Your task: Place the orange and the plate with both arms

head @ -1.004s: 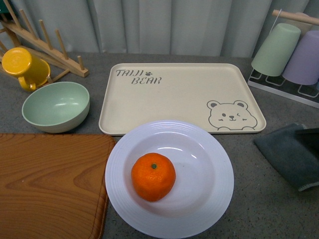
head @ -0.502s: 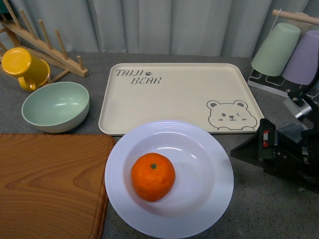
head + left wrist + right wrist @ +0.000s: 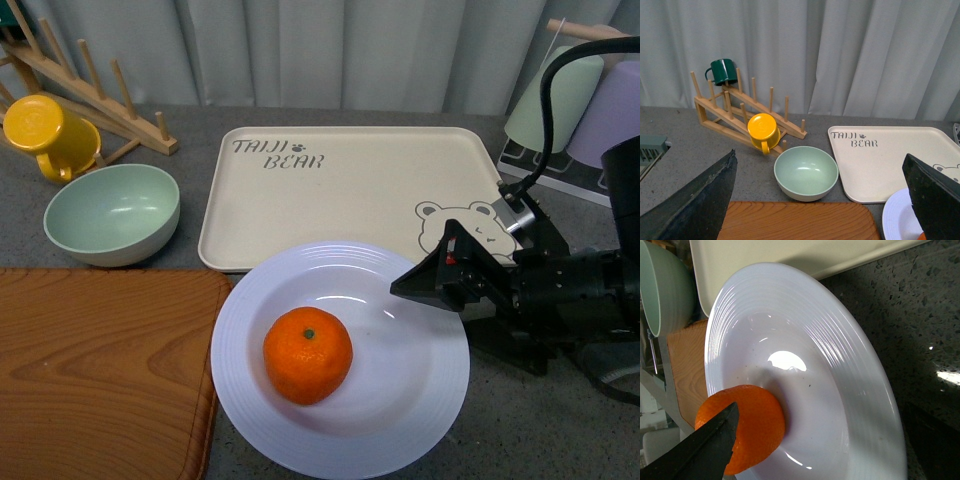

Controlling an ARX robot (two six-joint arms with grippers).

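The orange lies left of centre in the white plate, which stands on the grey counter just in front of the bear tray. My right gripper is open and empty, reaching in from the right over the plate's right rim, apart from the orange. In the right wrist view the plate fills the picture, the orange lies beside one dark finger, and the gripper holds nothing. My left gripper is open and empty, out of the front view. The plate's edge shows by its finger.
The beige bear tray lies behind the plate. A pale green bowl and a wooden board are to the left. A yellow mug hangs on a wooden rack. Upturned cups stand at the back right.
My right arm has come in from the right edge and moved left, its open gripper now over the plate's right rim. Orange and plate have not moved.
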